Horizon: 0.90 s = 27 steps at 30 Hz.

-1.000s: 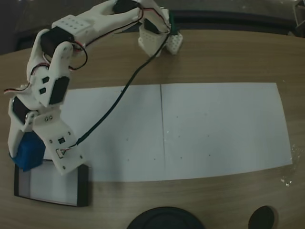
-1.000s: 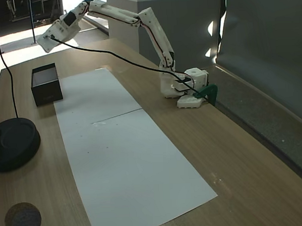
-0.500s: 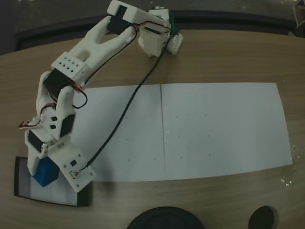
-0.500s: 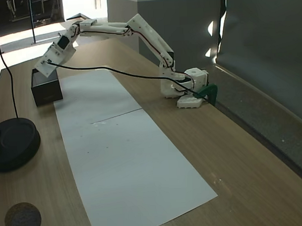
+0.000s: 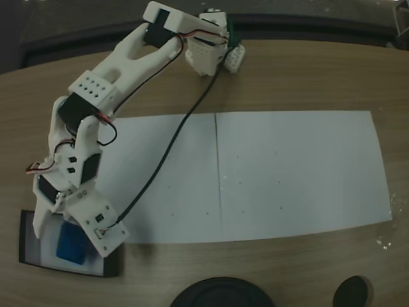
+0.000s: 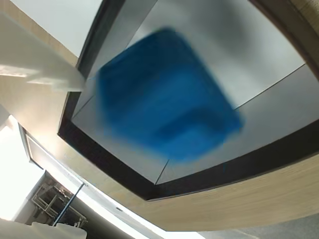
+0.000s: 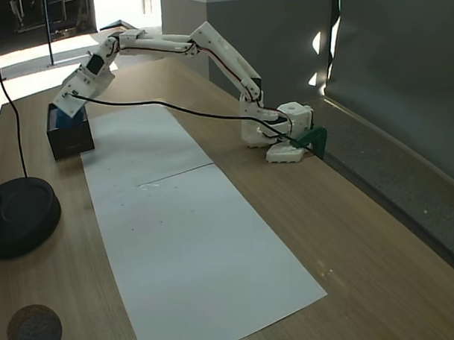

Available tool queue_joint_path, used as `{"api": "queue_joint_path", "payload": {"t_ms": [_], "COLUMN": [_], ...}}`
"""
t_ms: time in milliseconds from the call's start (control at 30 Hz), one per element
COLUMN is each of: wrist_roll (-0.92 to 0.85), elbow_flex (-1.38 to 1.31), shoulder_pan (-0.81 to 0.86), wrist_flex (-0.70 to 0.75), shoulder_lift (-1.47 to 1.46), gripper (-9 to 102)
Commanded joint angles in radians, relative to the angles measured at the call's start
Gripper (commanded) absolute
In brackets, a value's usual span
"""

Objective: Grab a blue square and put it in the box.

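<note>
While the gripper (image 5: 64,225) hangs above the box (image 5: 112,257) with its jaws spread and holding nothing, the blue square (image 5: 71,244) sits just below it, inside the box; I would lift straight up, avoiding the thin walls.

Lab-like room: wooden bench (image 7: 348,210), clamped white arm (image 7: 223,51).

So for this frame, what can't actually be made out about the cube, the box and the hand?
- Blue square: motion-blurred in the wrist view, so whether it rests on the box floor or is falling is unclear.
- Hand: in a fixed view its own body hides the fingertips; contact with the square can't be judged.
- Box: in a fixed view, small and far off; the near wall hides its inside.
</note>
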Motion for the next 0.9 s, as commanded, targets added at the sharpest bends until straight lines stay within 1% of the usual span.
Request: {"api": "queue_joint_path", "payload": {"t_ms": [0,67,133,300,367,567,800,867], "wrist_roll": [-0.002,-0.002,-0.002,0.002,0.000,0.008,0.009,0.009], "elbow_flex": [-0.064,-0.064,-0.071,-0.127,-0.155,-0.213,-0.216,-0.204], "shoulder_pan": [-0.006,-0.006,-0.006,-0.040,-0.072,-0.225,-0.474,-0.554], "wrist_flex": [0.003,0.009,0.051,0.213,0.291,0.518,0.782,0.821], "shoulder_lift": [0.048,0.048,0.058,0.146,0.196,0.397,0.684,0.776], "gripper": [27,27,24,4,-1,0,0,0]}}
